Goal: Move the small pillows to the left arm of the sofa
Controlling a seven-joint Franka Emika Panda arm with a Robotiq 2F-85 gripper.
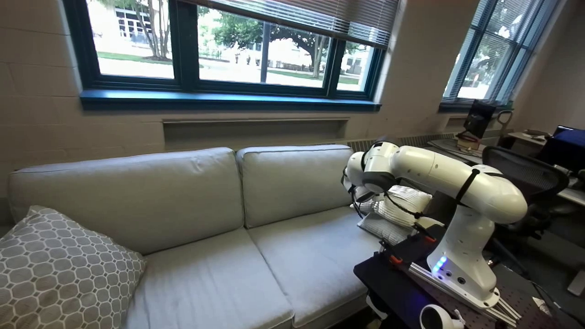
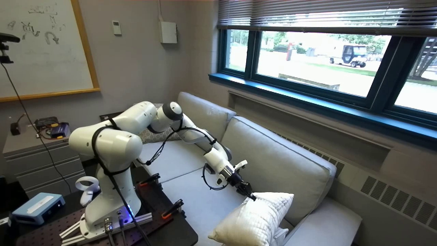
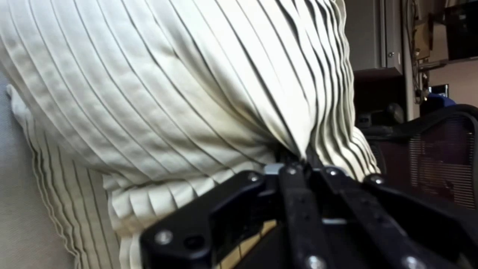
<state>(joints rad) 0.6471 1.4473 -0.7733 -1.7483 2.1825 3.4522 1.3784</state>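
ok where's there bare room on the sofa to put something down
The sofa seat is bare from the patterned pillow across to the small pillows, in front of the back cushions. The armrest, where it shows beyond the small pillows, is bare too. It's crowded where the small pillows bunch and the gripper pinches one.

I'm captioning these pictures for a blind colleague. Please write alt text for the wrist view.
A black claw pinches a fold of a small off-white pleated pillow filling much of the picture. What looks like a second pillow shows below it, with grey sofa fabric at left and a dark mesh chair at right.
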